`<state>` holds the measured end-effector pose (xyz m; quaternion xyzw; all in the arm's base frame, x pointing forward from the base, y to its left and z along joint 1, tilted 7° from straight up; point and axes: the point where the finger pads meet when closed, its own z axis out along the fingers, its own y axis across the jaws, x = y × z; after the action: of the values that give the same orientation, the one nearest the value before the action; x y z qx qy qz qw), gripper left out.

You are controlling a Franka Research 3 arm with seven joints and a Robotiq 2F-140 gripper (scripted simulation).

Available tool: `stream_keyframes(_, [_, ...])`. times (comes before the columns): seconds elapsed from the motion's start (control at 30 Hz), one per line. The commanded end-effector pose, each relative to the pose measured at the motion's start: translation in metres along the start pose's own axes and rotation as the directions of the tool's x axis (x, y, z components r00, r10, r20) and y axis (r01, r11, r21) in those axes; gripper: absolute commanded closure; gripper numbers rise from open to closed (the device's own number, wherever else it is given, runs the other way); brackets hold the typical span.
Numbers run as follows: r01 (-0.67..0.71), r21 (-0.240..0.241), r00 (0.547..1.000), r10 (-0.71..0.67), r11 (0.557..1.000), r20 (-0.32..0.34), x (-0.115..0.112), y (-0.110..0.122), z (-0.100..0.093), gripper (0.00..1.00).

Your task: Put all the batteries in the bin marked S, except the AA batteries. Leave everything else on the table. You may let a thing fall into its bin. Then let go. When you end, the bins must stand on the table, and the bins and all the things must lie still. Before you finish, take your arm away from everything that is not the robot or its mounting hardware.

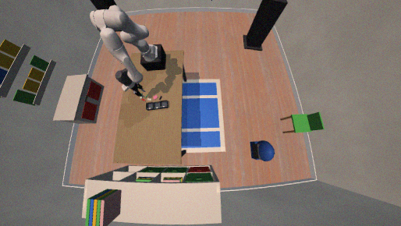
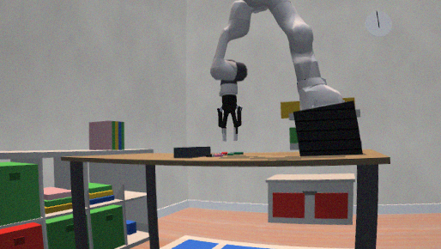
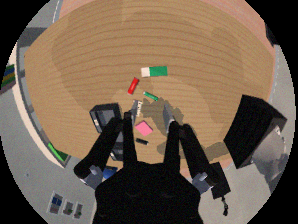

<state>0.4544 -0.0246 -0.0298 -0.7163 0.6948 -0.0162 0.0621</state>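
My gripper (image 2: 229, 138) hangs a short way above the table top, with its fingers partly apart and nothing between them. In the wrist view the fingertips frame a small pink item (image 3: 143, 128) lying on the table below. Just beyond it lie a small green battery (image 3: 152, 96), a red battery (image 3: 133, 86) and a green-and-white block (image 3: 154, 71). The dark tray of bins (image 3: 103, 117) lies left of the fingers; I cannot read its marks. From above, the gripper (image 1: 138, 91) is just left of the small items (image 1: 154, 97) and the tray (image 1: 157, 104).
The arm's black base block (image 2: 328, 129) stands at the table's right end and also shows in the wrist view (image 3: 253, 129). From the side, the tray (image 2: 192, 152) sits left of the gripper. Shelves and a cabinet stand around the table.
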Motion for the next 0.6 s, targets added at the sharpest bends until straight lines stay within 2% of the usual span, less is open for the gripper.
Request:
stream_keyframes(0.0, [-0.155, 0.012, 0.988, 0.155, 0.988, -0.018, 0.0031, -0.0007, -0.0002, 0.63])
stream_keyframes(0.27, [-0.263, 0.025, 0.964, 0.263, 0.965, -0.026, 0.0035, -0.0005, -0.0002, 0.63])
stream_keyframes(0.4, [-0.352, 0.032, 0.935, 0.354, 0.935, -0.037, 0.0036, -0.0003, -0.0002, 0.63])
stream_keyframes(0.57, [-0.364, 0.033, 0.93, 0.365, 0.931, -0.039, 0.0035, 0.0, -0.0002, 0.63])
